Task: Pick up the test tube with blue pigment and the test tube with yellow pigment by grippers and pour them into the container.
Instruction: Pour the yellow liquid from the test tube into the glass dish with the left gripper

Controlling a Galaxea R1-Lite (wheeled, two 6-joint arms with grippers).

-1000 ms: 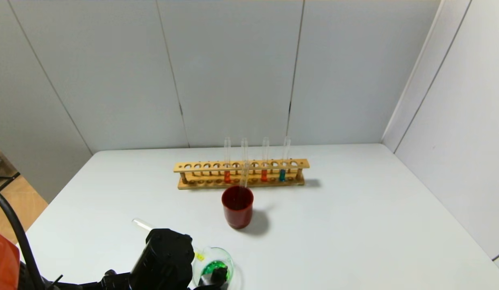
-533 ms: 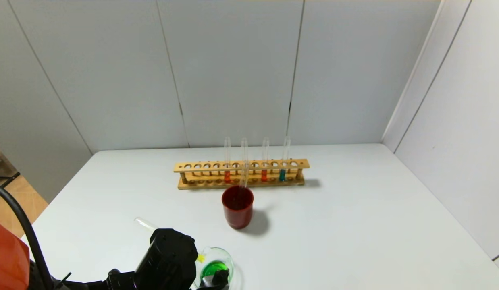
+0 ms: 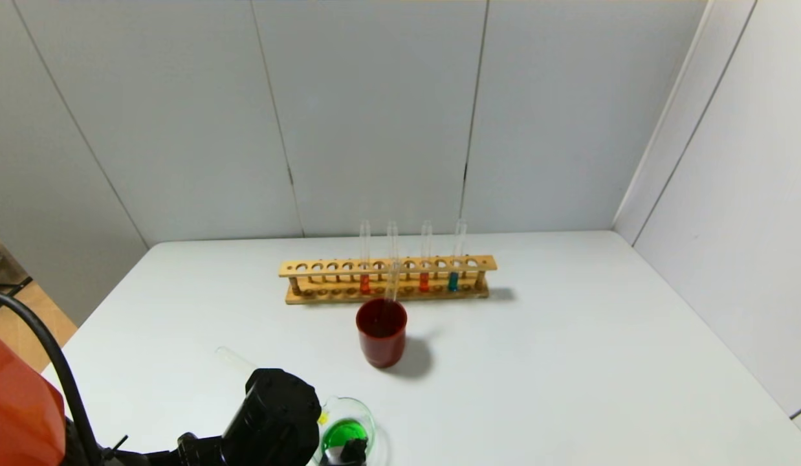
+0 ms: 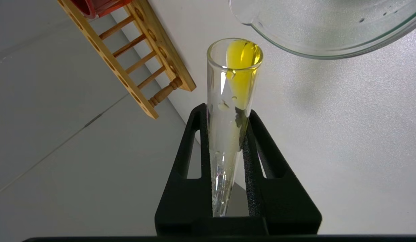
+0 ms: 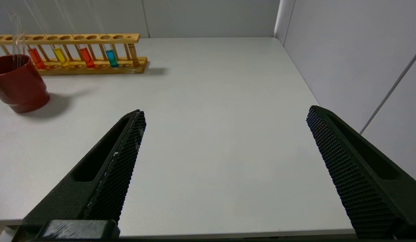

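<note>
My left gripper (image 3: 303,414) is low at the table's front left, shut on the test tube with yellow pigment (image 4: 233,101). The tube is tilted, and the yellow liquid (image 4: 243,60) lies at its mouth beside the rim of the container (image 4: 312,47). The container (image 3: 365,414) is a clear glass beaker holding green liquid. A test tube with blue pigment (image 3: 453,281) stands in the wooden rack (image 3: 323,267), also in the right wrist view (image 5: 110,57). My right gripper (image 5: 224,112) is open and empty over the table's near right edge.
A dark red cup (image 3: 381,336) with an empty clear tube (image 3: 392,265) stands in front of the rack. The rack also holds two orange-red tubes (image 5: 85,56) and a second yellow tube (image 5: 61,56). Grey walls close the back and right.
My left gripper has hardly moved with the tube, beside the beaker. Nothing else has moved.
</note>
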